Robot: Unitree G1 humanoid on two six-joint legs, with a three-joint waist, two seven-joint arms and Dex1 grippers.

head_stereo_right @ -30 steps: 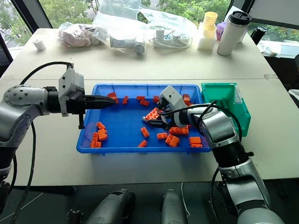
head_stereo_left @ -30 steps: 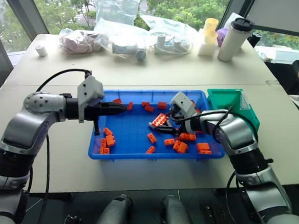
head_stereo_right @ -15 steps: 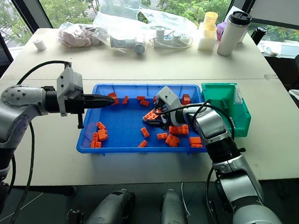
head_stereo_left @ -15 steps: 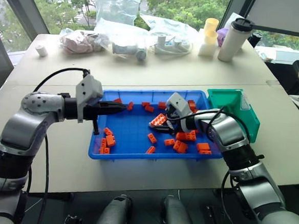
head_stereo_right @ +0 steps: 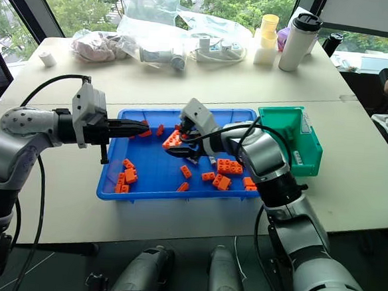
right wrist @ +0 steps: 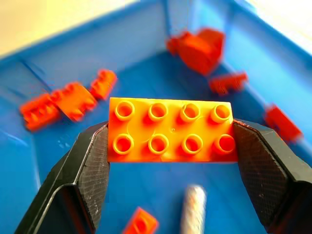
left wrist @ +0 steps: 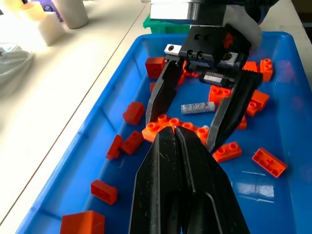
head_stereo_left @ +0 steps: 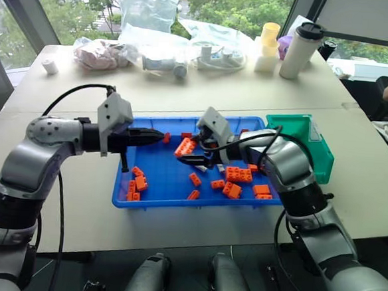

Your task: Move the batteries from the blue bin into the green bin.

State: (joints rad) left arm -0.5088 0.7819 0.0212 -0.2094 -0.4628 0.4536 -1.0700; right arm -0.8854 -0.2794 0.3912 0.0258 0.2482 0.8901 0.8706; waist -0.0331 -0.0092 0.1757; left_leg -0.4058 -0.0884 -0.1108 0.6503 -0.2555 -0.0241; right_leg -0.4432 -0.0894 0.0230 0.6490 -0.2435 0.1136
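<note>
**Right fingers pinch an orange brick over the blue tray**

The right gripper (right wrist: 170,139) pinches a wide orange plastic toy brick (right wrist: 171,129) with eight round studs. One black finger presses on each short end of the brick. The brick hangs above the floor of the wide, shallow, bright-blue plastic tray (head_stereo_left: 158,195), near its middle.

The left gripper (left wrist: 176,130) points at the right one from the tray's left side. Its two black fingers are pressed together and hold nothing. Their tips sit close to the held brick, but I cannot tell if they touch it.

One small silvery-grey battery (left wrist: 198,107), thin like a finger, lies flat on the tray floor, under the right gripper. Many more small orange bricks (head_stereo_left: 239,174) lie scattered around it in the tray.

The small, deep green plastic bin (head_stereo_left: 306,137) stands just beside the tray's right end on the pale counter (head_stereo_left: 264,90). At the far side of the counter are clear plastic bags (head_stereo_left: 146,7) and a tall white cup with a black lid (head_stereo_left: 299,49).
</note>
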